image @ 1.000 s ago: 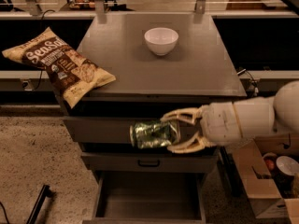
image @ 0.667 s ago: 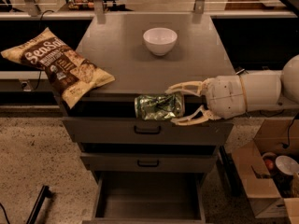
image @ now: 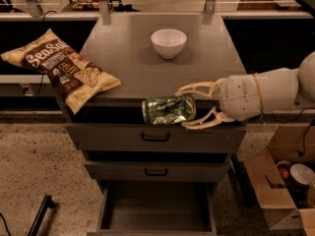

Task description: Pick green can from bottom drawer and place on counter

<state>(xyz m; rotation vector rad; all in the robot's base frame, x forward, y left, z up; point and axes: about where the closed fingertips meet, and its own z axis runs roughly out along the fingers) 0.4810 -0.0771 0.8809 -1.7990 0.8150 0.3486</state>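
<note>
2 gripper (image: 183,108) fingers (image: 197,88) clamp the shiny green metal can (image: 167,110) sideways at the front edge of the flat grey counter (image: 142,68).

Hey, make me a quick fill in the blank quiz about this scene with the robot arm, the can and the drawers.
1. The gripper is shut on the green can, held turned on its ____ at the counter's front edge.
2. The bottom drawer is pulled ____.
3. On the counter stands a white ____.
Missing words: side; open; bowl.
</note>
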